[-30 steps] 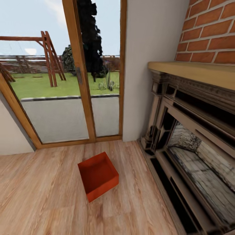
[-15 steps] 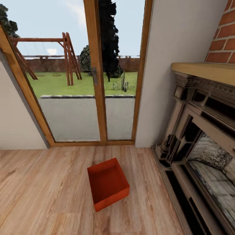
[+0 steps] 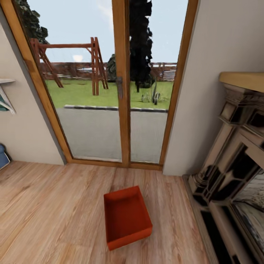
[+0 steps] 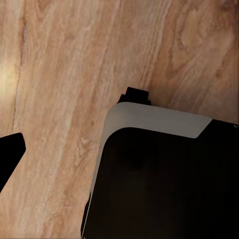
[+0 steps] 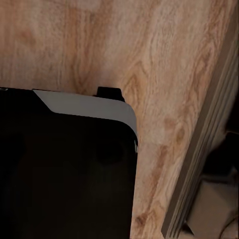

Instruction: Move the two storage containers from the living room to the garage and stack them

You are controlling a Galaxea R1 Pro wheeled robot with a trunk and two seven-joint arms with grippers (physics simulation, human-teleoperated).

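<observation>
One orange-red storage container (image 3: 126,218) lies empty and open-topped on the light wood-plank floor (image 3: 55,205) of the living room, low in the head view and slightly skewed to the floorboards. It sits in front of the wood-framed glass doors (image 3: 121,91). Nothing touches or holds it. In the left wrist view a dark wedge (image 4: 9,154) pokes in at the picture's edge above the planks; I cannot tell whether it is a fingertip.
A dark carved fireplace (image 3: 234,172) with a wooden mantel lines the right side, and its base trim (image 5: 199,164) runs close to my black, white-rimmed base (image 5: 64,169) (image 4: 164,179). A blue object (image 3: 3,156) and a wall shelf (image 3: 5,95) sit at far left.
The head camera has swung left, so doors, fireplace and container slid right and lower in the picture. The container itself has stayed on the floor.
</observation>
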